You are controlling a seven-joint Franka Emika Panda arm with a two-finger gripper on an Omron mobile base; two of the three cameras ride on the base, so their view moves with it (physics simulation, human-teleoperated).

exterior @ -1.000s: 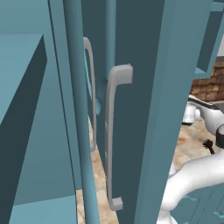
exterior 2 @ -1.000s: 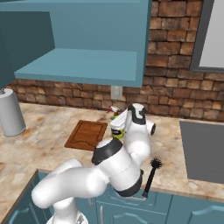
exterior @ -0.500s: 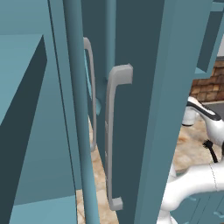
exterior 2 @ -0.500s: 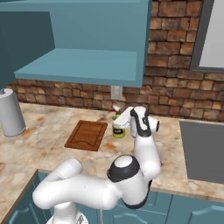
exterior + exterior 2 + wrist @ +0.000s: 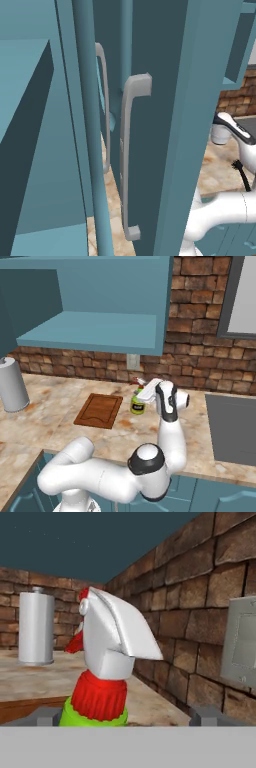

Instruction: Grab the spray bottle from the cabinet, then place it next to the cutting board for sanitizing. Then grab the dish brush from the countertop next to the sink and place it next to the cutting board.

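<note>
The countertop [image 5: 60, 401], tan and mottled, runs under the open upper cabinet [image 5: 100, 306] and along the brick wall [image 5: 200, 361]; on it lie a silver canister [image 5: 12, 385] at the far left and the brown cutting board [image 5: 99, 410] near the middle. Just to the right of the board stands the spray bottle [image 5: 138, 401], upright, its green body on the stone and apart from the board's edge. The gripper [image 5: 121, 714] is at the bottle: in the hand view the fingertips [image 5: 46, 716] sit well apart on either side of the green shoulder below the red collar, so the jaws look spread, though whether they touch the bottle I cannot tell. The bottle is likely light, rigid plastic, smooth and top-heavy under its white trigger head; the body just below the collar seems the surest hold. The dish brush [image 5: 241, 175] stands upright at the counter's front edge.
</note>
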